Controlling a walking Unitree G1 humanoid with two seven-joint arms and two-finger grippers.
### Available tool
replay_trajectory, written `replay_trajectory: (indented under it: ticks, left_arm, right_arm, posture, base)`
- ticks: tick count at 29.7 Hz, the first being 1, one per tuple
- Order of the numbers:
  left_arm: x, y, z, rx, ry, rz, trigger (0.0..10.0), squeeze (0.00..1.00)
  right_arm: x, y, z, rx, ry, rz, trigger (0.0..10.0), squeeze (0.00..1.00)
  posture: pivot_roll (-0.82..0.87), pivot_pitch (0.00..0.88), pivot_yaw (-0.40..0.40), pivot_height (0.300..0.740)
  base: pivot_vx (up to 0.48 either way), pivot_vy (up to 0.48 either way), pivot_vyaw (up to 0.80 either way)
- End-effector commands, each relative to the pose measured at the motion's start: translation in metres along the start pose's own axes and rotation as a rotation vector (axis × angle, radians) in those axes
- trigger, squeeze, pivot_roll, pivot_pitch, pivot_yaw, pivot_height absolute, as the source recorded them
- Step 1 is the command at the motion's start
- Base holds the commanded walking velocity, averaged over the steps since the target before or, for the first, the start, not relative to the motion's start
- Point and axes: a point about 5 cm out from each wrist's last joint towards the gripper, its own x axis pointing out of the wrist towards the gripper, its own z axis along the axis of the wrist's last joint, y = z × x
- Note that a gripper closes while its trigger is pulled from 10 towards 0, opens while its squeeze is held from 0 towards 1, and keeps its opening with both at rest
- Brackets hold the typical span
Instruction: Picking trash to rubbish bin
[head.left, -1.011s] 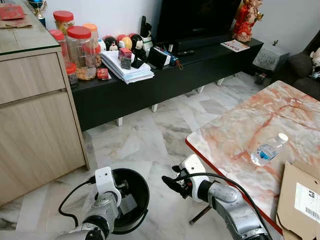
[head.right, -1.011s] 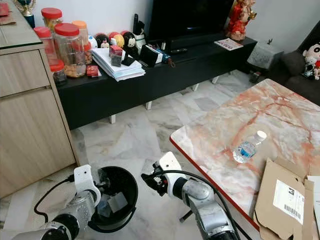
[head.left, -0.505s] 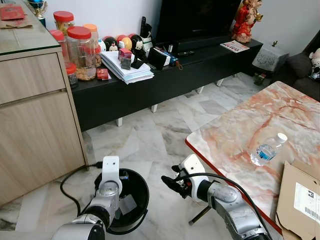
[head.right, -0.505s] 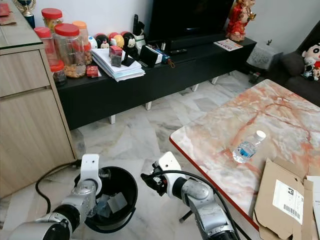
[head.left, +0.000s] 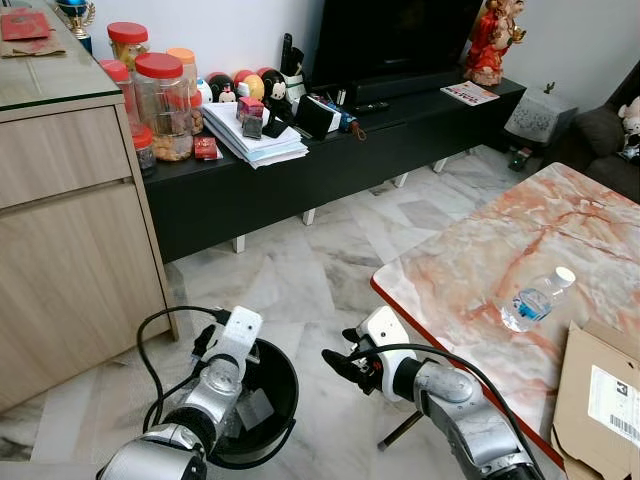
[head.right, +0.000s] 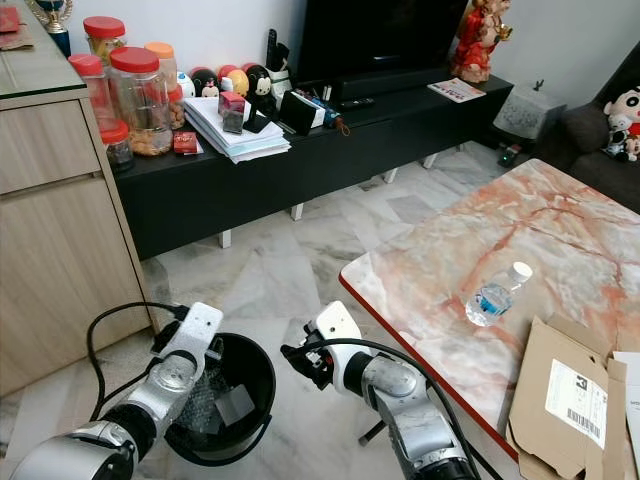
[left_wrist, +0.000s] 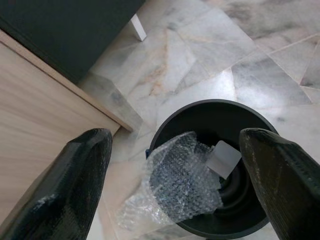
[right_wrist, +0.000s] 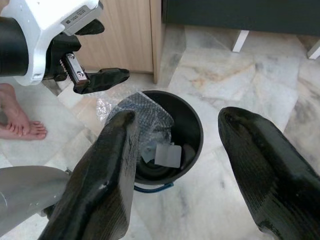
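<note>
Marble surface (head.left: 470, 270) sits at my 2 o'clock; cardboard box (head.left: 600, 400) on its near corner, water bottle (head.left: 533, 300) beside it.

Bottle's long axis runs roughly 8 to 2 o'clock, cap (head.left: 566, 273) at the far end.

Black rubbish bin (head.left: 283, 398) on the floor at my 7 o'clock already holds a wad of bubble wrap (left_wrist: 175, 185) that drapes over the rim, plus a small white card (left_wrist: 224, 159).

Left pincer (right_wrist: 95, 80) hangs open above the bin's rim, holding nothing.

Right pincer (head.left: 340, 362) is also open and empty, just right of the bin, below the surface edge.

Key relation: the bottle lies at about 2 o'clock from the right pincer, up on the surface. Right arm is clearly the nearer one. Best grip looks like across the bottle's short axis.
</note>
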Motion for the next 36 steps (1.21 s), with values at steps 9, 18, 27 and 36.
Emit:
replay_trajectory:
  ticks: [9,18,27,36]
  left_arm:
    - [-0.004,-0.008,-0.005,-0.029,-0.022,0.005,10.0,0.00]
    - [-0.017,-0.012,-0.048,-0.221,0.097,0.025,10.0,0.00]
    - [-0.031,-0.007,-0.079,-0.362,0.160,0.125,10.0,0.00]
    - [-0.036,-0.004,-0.091,-0.365,0.184,0.165,10.0,0.00]
  right_arm:
    - [-0.003,-0.012,-0.005,0.012,-0.006,-0.090,10.0,0.00]
    - [-0.021,-0.048,-0.040,0.100,0.074,-0.298,10.0,0.00]
    - [-0.058,-0.068,-0.100,0.253,0.198,-0.543,10.0,0.00]
    - [-0.077,-0.054,-0.143,0.411,0.293,-0.650,10.0,0.00]
  posture:
    - [0.02,0.034,-0.192,0.740]
    - [0.04,0.026,-0.181,0.740]
    - [0.05,0.007,-0.176,0.740]
    - [0.05,0.000,-0.159,0.740]
  base:
    - [0.000,0.000,0.00]
    - [0.000,0.000,0.00]
    - [0.000,0.000,0.00]
    - [0.000,0.000,0.00]
